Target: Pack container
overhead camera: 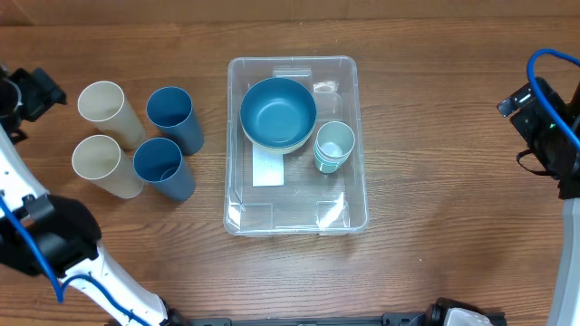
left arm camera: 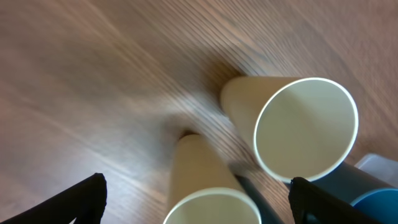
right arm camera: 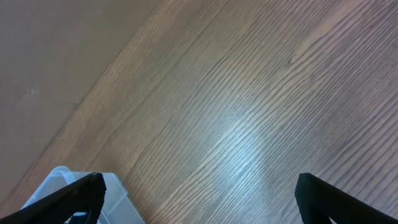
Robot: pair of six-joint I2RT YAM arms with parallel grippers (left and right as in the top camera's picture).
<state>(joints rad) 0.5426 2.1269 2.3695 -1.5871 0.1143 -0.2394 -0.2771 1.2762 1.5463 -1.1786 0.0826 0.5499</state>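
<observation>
Bowl (overhead camera: 277,111) and small cup (overhead camera: 333,145) lay in the container (overhead camera: 355,204). Blue cups (overhead camera: 169,118) and cream cups (left arm camera: 305,127) stood outside, the cream ones just under the left claw (left arm camera: 196,196). It and the right claw (right arm camera: 199,193) gaped wide, empty.

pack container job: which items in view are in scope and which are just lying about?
Job: container, blue bowl and small teal cups inside it; probably next: far cream cup, near cream cup, far blue cup, near blue cup.
Just there: wooden table, white label on the container's base.
</observation>
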